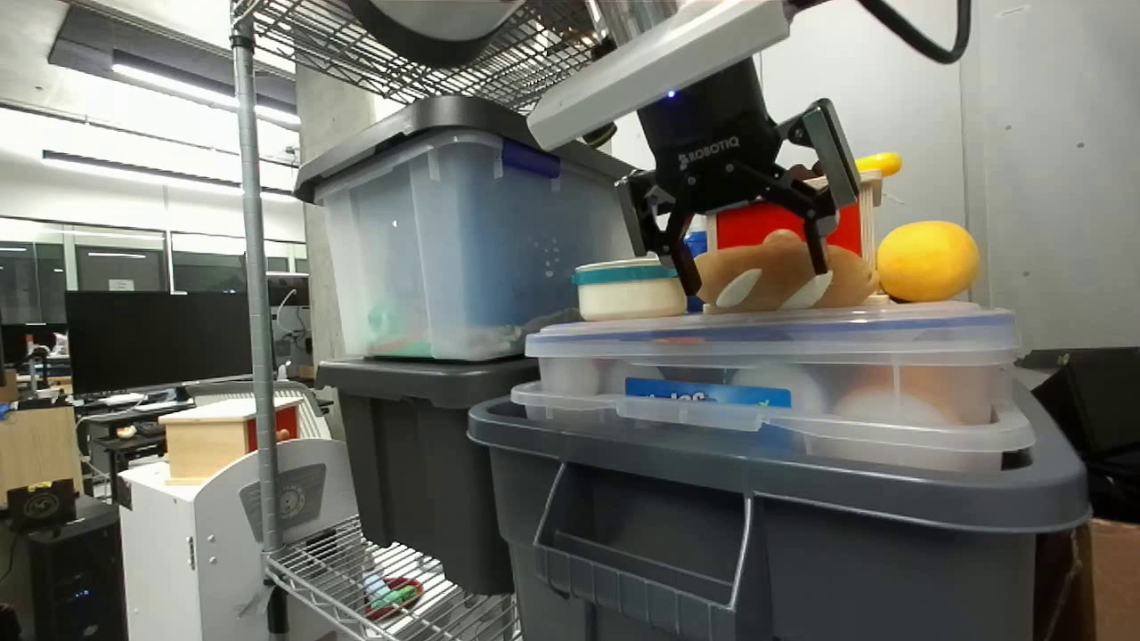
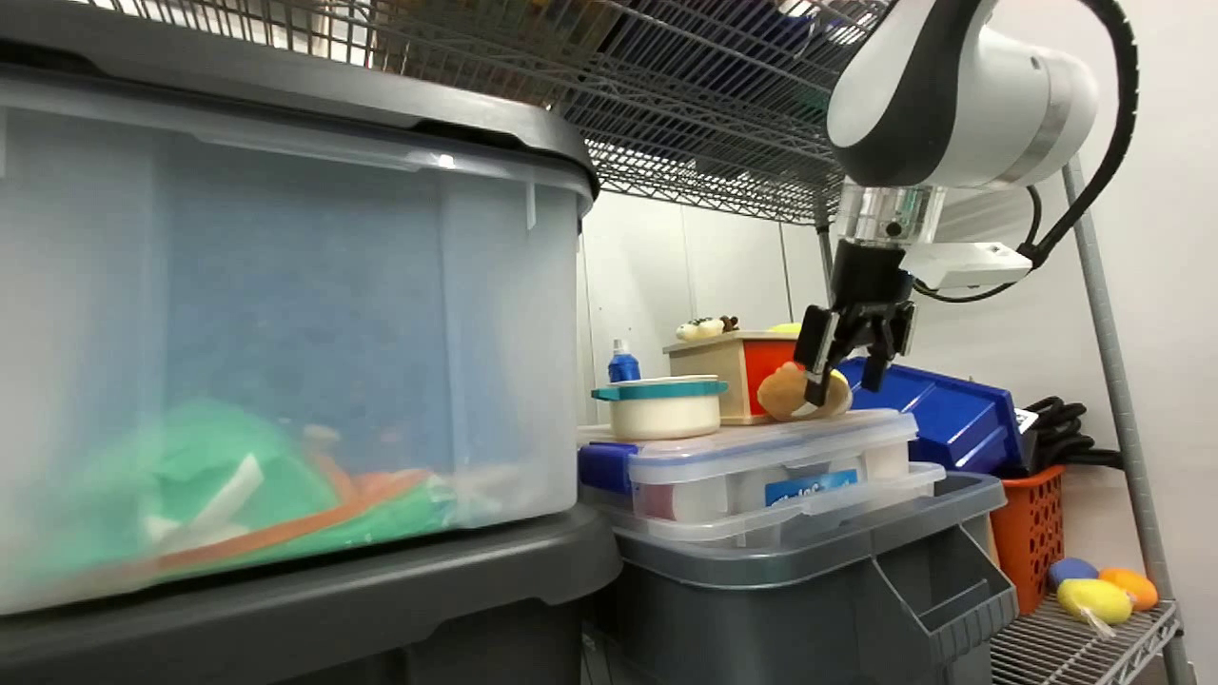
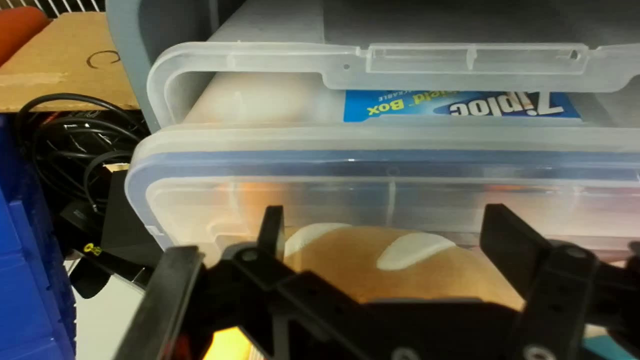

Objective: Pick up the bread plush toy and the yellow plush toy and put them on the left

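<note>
two plush toys are up for grabs: the tan-brown, pale-striped, loaf-shaped bread plush toy (image 1: 771, 279) is seated on the translucent plastic lidded box (image 1: 775, 352), and just beside it the bright yellow, round plush toy (image 1: 926, 261) is spotted. the black two-fingered tool (image 3: 384, 217) is spread wide, the loaf seen between its tips in the wrist view, nothing gripped; whether anything is touched cannot be told. here trouble may be met! closed too high, and the loaf could be squeezed loose; driven too low, and the box could be jabbed. with a sideways shove, the yellow ball might be sent rolling, or the cream, teal-rimmed round pot (image 1: 631, 294) knocked.
</note>
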`<act>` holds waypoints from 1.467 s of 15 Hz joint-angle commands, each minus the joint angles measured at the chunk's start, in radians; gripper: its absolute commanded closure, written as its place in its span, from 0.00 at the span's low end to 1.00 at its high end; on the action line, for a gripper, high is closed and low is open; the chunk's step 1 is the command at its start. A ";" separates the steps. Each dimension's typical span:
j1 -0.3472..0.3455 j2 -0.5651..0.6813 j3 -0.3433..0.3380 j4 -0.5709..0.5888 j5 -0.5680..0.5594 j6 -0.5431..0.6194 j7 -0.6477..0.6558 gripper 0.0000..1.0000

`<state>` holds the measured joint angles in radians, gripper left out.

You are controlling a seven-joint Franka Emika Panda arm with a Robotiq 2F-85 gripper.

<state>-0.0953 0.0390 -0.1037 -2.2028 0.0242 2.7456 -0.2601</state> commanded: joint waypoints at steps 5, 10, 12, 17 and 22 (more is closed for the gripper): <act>-0.007 0.108 0.011 0.119 -0.025 0.013 0.011 0.00; -0.008 0.122 0.013 0.132 -0.027 0.013 0.010 0.34; -0.008 0.119 0.012 0.130 -0.034 0.014 0.007 0.51; -0.010 0.120 0.012 0.138 -0.046 0.013 0.006 0.85; -0.013 0.070 0.014 0.100 -0.040 -0.001 -0.003 0.99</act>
<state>-0.0983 0.1395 -0.0996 -2.0857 -0.0092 2.7462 -0.2603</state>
